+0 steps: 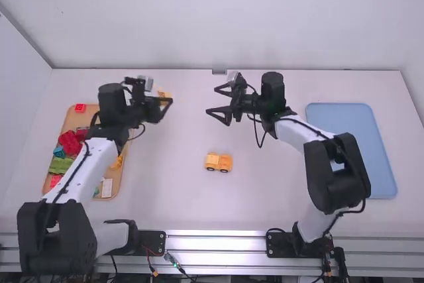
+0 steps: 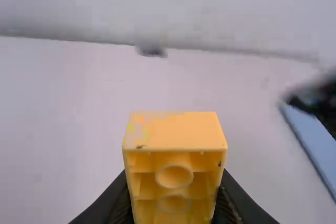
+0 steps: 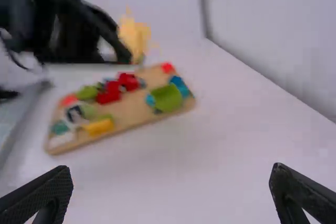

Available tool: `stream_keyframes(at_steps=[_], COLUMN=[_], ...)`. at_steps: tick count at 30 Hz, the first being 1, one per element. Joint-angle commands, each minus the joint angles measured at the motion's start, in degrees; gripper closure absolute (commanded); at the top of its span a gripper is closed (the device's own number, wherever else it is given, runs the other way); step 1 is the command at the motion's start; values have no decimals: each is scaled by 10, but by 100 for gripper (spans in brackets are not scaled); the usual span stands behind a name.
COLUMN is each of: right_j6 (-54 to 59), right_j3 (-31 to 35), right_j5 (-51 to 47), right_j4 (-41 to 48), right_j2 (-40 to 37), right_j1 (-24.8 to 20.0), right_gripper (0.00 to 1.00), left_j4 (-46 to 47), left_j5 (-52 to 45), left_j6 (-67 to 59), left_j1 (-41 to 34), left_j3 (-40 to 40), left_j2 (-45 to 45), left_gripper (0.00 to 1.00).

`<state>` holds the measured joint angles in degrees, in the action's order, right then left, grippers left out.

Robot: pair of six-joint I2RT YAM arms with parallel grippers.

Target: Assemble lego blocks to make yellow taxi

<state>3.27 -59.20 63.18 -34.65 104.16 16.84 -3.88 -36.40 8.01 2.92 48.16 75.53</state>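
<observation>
High view shows a white table (image 1: 179, 203) against a pale wall (image 1: 232, 11), with a wooden tray (image 1: 114, 183) of blocks at left and a blue tray (image 1: 361, 144) at right. Wheeled yellow car (image 1: 218, 162) sits on the table between the arms, nearer their bases than both grippers and touching neither. Left gripper (image 1: 165, 102) grips a yellow block (image 2: 178, 135), its hollow underside facing the left wrist camera. Right gripper (image 1: 212, 100) stands wide open, fingers spread with nothing between them.
</observation>
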Motion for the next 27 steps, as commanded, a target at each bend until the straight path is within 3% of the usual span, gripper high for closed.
stream_keyframes(at_steps=[1,5,11,21,27], right_j6=[-106,-204,-215,-233,-193], right_j3=[-30,-50,-53,-54,-54], right_j5=[201,255,262,262,244], right_j4=[-54,-145,-144,-146,-144], right_j2=[32,62,67,68,68], right_j1=[-5,-1,0,30,42], right_gripper=[1,2,2,5,18], left_j4=[-41,-158,-286,-385,-391], left_j5=[-159,-252,-348,-396,-405], left_j6=[-94,-95,-97,-49,-33], left_j1=[-30,-59,-61,-62,-61], left_j3=[-40,-87,-119,-94,-76], left_j2=[0,21,65,144,158], left_gripper=[78,79,83,88,88])
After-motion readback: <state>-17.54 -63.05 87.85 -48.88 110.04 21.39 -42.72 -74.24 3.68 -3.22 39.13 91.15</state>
